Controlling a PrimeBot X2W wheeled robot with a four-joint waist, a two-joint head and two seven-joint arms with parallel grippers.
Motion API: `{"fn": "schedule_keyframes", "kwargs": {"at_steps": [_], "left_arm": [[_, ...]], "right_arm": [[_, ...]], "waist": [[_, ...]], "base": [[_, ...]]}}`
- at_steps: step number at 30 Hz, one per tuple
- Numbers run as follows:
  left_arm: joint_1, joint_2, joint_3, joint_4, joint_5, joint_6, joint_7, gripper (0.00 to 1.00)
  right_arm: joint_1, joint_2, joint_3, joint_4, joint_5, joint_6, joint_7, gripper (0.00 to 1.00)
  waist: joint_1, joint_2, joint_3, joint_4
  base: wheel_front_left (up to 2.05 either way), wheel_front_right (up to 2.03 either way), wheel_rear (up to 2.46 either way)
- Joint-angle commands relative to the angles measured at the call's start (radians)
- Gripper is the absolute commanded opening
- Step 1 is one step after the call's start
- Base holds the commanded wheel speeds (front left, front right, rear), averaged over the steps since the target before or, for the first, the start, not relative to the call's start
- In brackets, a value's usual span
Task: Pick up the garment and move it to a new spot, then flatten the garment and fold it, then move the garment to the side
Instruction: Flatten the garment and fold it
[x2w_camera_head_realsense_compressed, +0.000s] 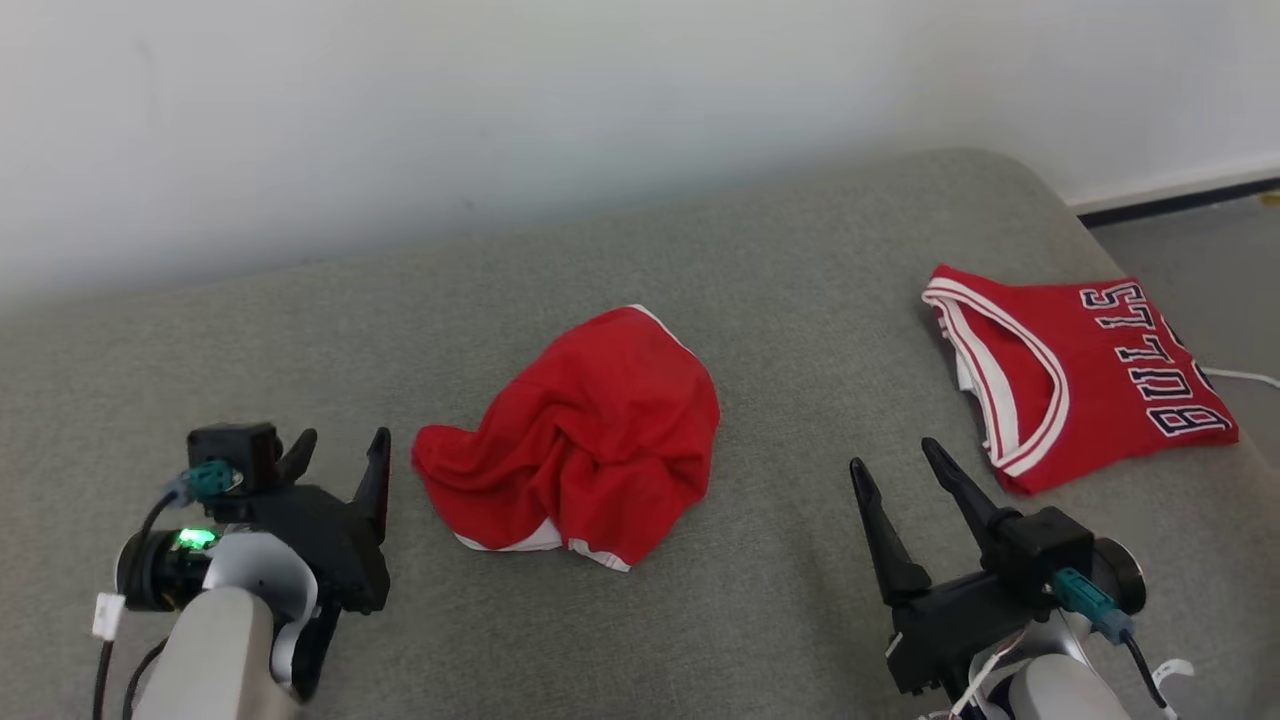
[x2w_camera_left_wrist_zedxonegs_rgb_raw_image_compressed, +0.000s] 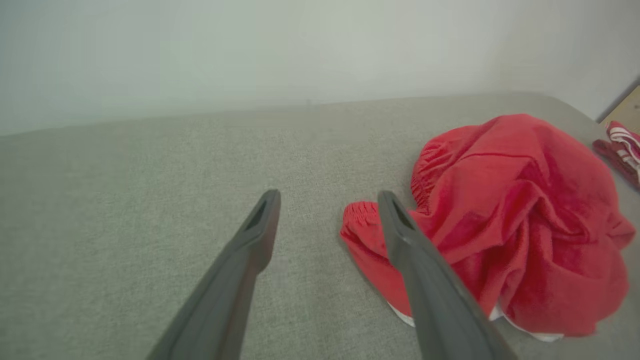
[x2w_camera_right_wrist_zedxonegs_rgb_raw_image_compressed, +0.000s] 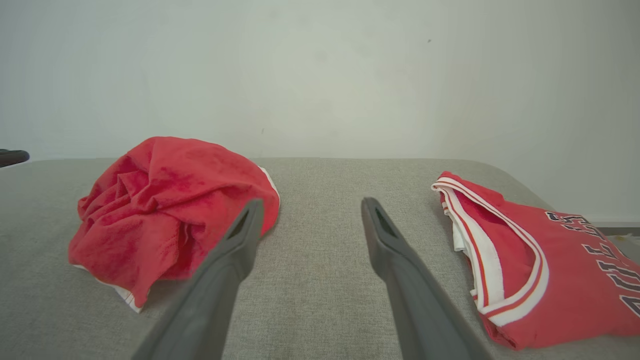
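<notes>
**Crumpled red garment between my two open grippers**

The garment (x2w_camera_head_realsense_compressed: 575, 440) lies in a rumpled heap near the middle of the grey cushion (x2w_camera_head_realsense_compressed: 780, 290). It is red all over, with a strip of white trim peeking out at its near edge and another at its far edge. From my left wrist I see a gathered, elastic-looking hem at the end nearest me (one of my fingers crosses in front of it there, and I cannot tell whether they touch). My left gripper (x2w_camera_head_realsense_compressed: 342, 440) sits just beside the heap's left end, fingers spread and empty. My right gripper (x2w_camera_head_realsense_compressed: 893, 455) is further off on the other side, fingers likewise apart and empty. It sits between the heap and a folded red jersey (x2w_camera_head_realsense_compressed: 1080, 375) with white-trimmed edges and dark lettering, which lies flat near the cushion's right end.
</notes>
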Motion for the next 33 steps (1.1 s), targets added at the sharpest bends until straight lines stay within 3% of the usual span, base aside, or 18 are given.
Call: {"fn": "schedule_keyframes", "kwargs": {"at_steps": [1, 6, 15, 16, 17, 18, 25, 33], "left_arm": [[-0.041, 0.006, -0.013, 0.040, -0.004, -0.005, 0.027, 1.00], [-0.140, 0.042, -0.056, 0.170, 0.018, -0.005, 0.111, 1.00], [-0.184, 0.047, -0.067, 0.294, 0.017, 0.040, 0.237, 1.00], [-0.184, 0.041, -0.069, 0.302, 0.013, 0.033, 0.246, 0.66], [-0.187, 0.037, -0.069, 0.299, 0.006, 0.027, 0.234, 0.18], [-0.189, 0.031, -0.071, 0.294, 0.003, 0.024, 0.226, 0.00], [-0.256, 0.006, -0.091, 0.222, 0.016, 0.026, 0.066, 0.00], [-0.389, -0.042, -0.197, 0.119, 0.065, 0.005, -0.162, 0.00]], "right_arm": [[-0.020, 0.005, 0.015, 0.005, 0.007, -0.003, -0.009, 1.00], [-0.058, 0.009, 0.051, 0.024, 0.020, -0.003, -0.026, 1.00], [-0.062, 0.007, 0.036, 0.050, 0.013, -0.003, -0.051, 1.00], [-0.061, 0.006, 0.034, 0.053, 0.013, -0.003, -0.051, 1.00], [-0.061, 0.005, 0.032, 0.056, 0.013, -0.003, -0.051, 1.00], [-0.061, 0.007, 0.031, 0.059, 0.012, -0.003, -0.053, 1.00], [-0.072, 0.014, 0.031, 0.071, 0.010, -0.003, -0.058, 1.00], [-0.076, 0.019, 0.052, 0.089, 0.019, -0.003, -0.060, 1.00]], "waist": [[-0.0002, -0.0001, 0.085, -0.088], [-0.0002, -0.0001, 0.137, -0.159], [-0.0002, -0.0001, 0.151, -0.190], [-0.0002, -0.0001, 0.149, -0.190], [-0.0002, -0.0001, 0.148, -0.189], [-0.0002, -0.0001, 0.145, -0.188], [-0.0002, -0.0001, 0.121, -0.174], [-0.0002, -0.0001, 0.083, -0.193]], "base": [[0.00, 0.00, 0.00], [0.00, 0.00, 0.00], [0.00, 0.00, 0.00], [0.00, 0.00, 0.00], [0.00, 0.00, 0.00], [0.00, 0.00, 0.00], [0.00, 0.00, 0.00], [0.00, 0.00, 0.00]]}}
